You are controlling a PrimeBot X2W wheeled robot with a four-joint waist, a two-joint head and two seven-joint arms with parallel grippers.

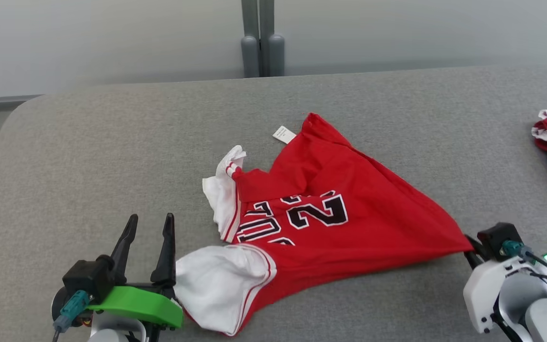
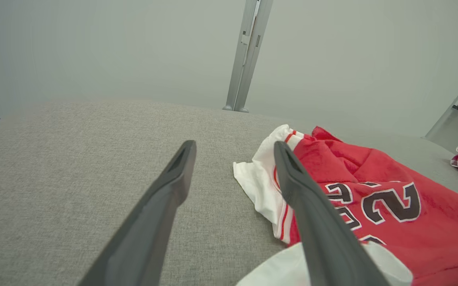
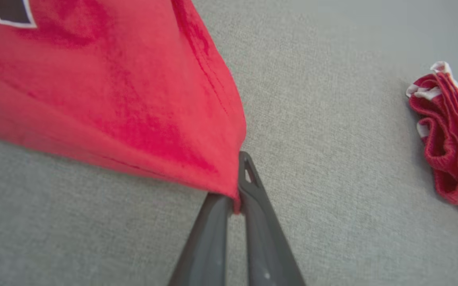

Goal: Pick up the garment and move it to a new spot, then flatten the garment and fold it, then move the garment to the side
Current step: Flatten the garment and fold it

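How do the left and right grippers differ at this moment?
The left gripper is open and holds nothing; the right gripper is shut on a red corner of the jersey. The left sits beside its white sleeve, the right at the opposite end. Both are low over the grey surface.

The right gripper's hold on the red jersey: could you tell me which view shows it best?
Right wrist view: the right gripper pinches the red jersey by its corner. Head view shows that corner meeting the gripper, fingers mostly hidden. Left wrist view shows the jersey's numbered front.
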